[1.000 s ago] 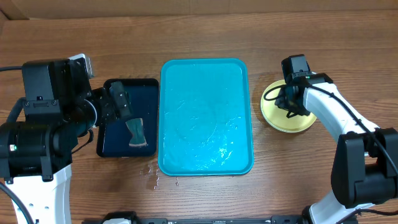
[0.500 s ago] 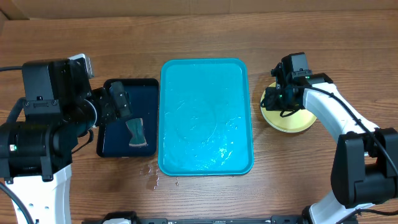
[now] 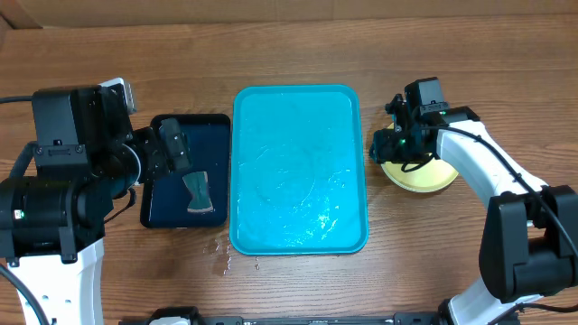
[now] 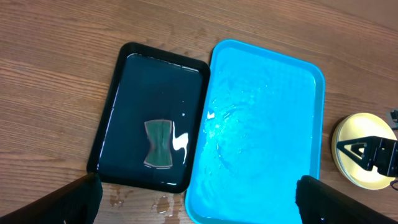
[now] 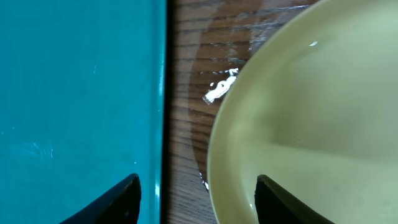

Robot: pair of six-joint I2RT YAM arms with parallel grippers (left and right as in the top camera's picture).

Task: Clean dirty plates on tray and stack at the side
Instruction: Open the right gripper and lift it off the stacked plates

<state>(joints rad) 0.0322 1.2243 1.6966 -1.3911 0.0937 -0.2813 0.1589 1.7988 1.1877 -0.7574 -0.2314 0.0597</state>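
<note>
The turquoise tray [image 3: 298, 171] lies mid-table, wet and with nothing on it. A pale yellow-green plate [image 3: 420, 173] rests on the wood just right of the tray. My right gripper [image 3: 390, 144] hovers low over the plate's left rim, open and holding nothing. In the right wrist view one fingertip [image 5: 118, 199] is over the tray [image 5: 74, 93] and the other is over the plate [image 5: 311, 124]. My left gripper [image 3: 173, 149] hangs open above the black tray. From the left wrist its jaws [image 4: 199, 202] stand wide apart, with the tray [image 4: 261, 124] and plate [image 4: 364, 134] below.
A small black tray [image 3: 185, 171] holding water and a grey-green sponge [image 3: 197, 191] sits left of the turquoise tray. Water drops [image 3: 221, 257] lie on the wood by the tray's front left corner. Cardboard runs along the table's far edge.
My right gripper has opened and slid left from over the plate to its left rim beside the tray. The plate stays on the table. The left arm has not moved.
</note>
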